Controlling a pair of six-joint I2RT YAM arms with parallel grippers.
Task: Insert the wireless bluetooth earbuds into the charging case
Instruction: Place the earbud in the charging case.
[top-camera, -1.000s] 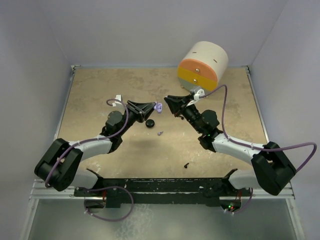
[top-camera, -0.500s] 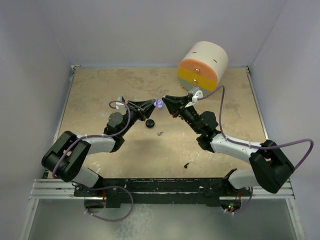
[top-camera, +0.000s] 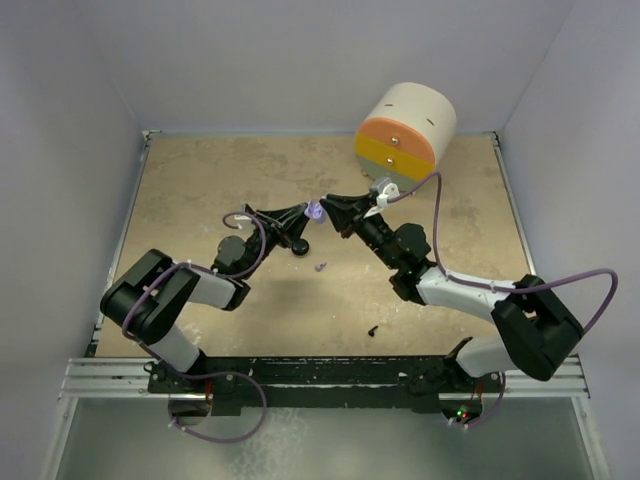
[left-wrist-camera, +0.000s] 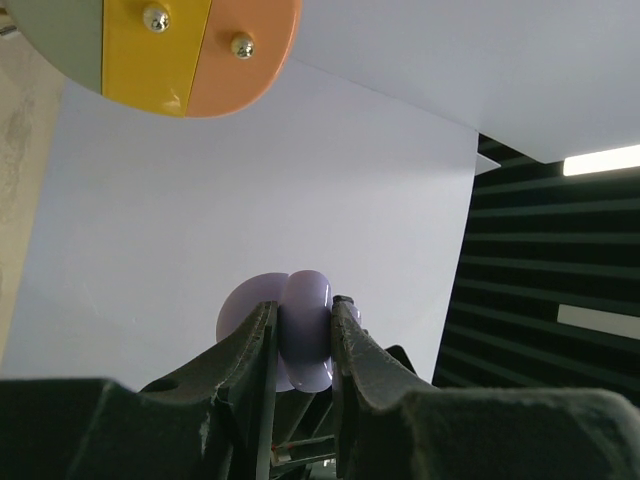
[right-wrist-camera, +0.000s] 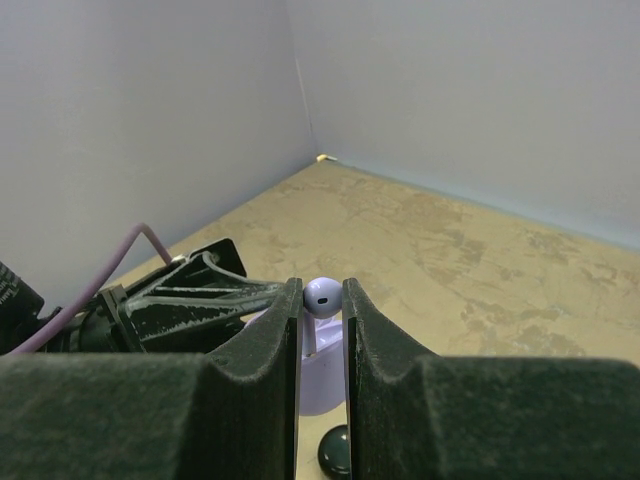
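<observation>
My left gripper is shut on the pale lilac charging case, held above the table with its lid open. In the top view the case hangs between the two grippers' tips. My right gripper is shut on a lilac earbud; the earbud's stem points down onto the case just below it. The left gripper's fingers reach in from the left. Another small lilac bit and a small black bit lie loose on the table.
A black round puck lies on the table under the grippers, also seen in the right wrist view as a puck. A cream drum with an orange and yellow face stands at the back right. Walls close in the tan tabletop.
The right gripper has moved left with the earbud until it is over the case. The left arm's elbow has swung right while its gripper kept the case nearly still.
</observation>
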